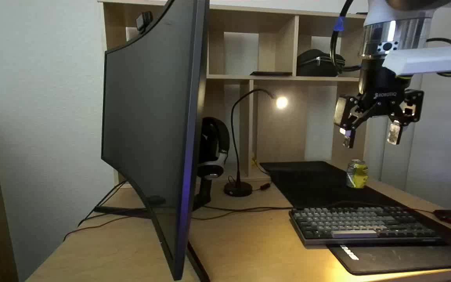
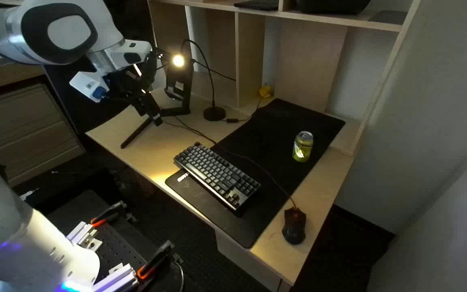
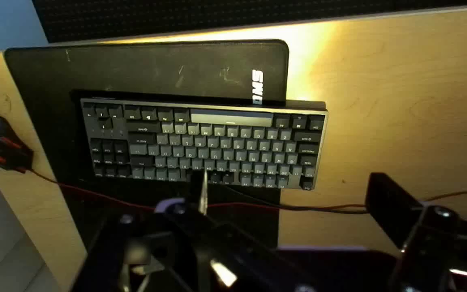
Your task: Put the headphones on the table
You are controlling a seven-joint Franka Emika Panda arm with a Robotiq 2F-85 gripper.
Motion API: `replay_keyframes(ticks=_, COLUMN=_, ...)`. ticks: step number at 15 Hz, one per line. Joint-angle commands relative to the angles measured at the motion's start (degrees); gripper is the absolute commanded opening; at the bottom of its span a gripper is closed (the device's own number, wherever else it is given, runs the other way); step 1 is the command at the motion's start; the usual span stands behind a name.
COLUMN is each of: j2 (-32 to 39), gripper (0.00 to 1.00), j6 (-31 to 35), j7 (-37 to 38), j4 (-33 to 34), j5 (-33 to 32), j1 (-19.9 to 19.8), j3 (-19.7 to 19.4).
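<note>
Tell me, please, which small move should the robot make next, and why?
I would probably ease the open gripper toward the headphones, steering clear of the monitor. The gripper holds nothing and is apart from the headphones, which an exterior view shows above the table, partly hidden by the monitor.

On the pale wooden table [image 2: 324, 180] we see a black gooseneck lamp [image 2: 214, 113], a black-and-grey keyboard [image 2: 217, 175], a dark mouse [image 2: 294, 227] and a yellow-green metal can [image 2: 303, 147], upright on a black mat [image 2: 272, 132].
</note>
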Motion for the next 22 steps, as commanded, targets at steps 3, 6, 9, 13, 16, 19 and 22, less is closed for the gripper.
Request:
replay_keyframes(ticks=3, j2=0.99, gripper=1.0, j6=5.24, j7=-2.5, j4=-0.02, j5=-0.67, j1=0.78, j3=-1.08)
replay_keyframes(ticks=6, j2=2.56, gripper=1.0, j6=3.38, j7=1.23, j4=7.41, j5=4.64, j1=6.21, j3=3.0)
replay_keyframes(ticks=9, j2=0.86, gripper=1.0, j6=4.84, j7=2.18, j4=7.46, j5=5.7, j1=7.11, j3=3.77)
replay_keyframes(ticks=13, j2=1.87, gripper=1.0, j6=4.65, j7=4.25, j4=12.14, j5=6.85, j1=8.51, j3=5.13)
replay_keyframes(ticks=16, j2=2.29, gripper=1.0, j6=4.89, j7=1.36, j4=12.34, j5=7.0, j1=9.55, j3=4.09)
replay_keyframes(ticks=19, j2=1.93, gripper=1.0, j6=6.84, j7=4.24, j4=11.73, j5=7.7, j1=8.86, j3=5.05)
replay_keyframes(ticks=22, j2=10.07, gripper=1.0, j6=13.62, j7=4.11, j4=14.05, j5=7.75, j1=7.32, j3=4.64)
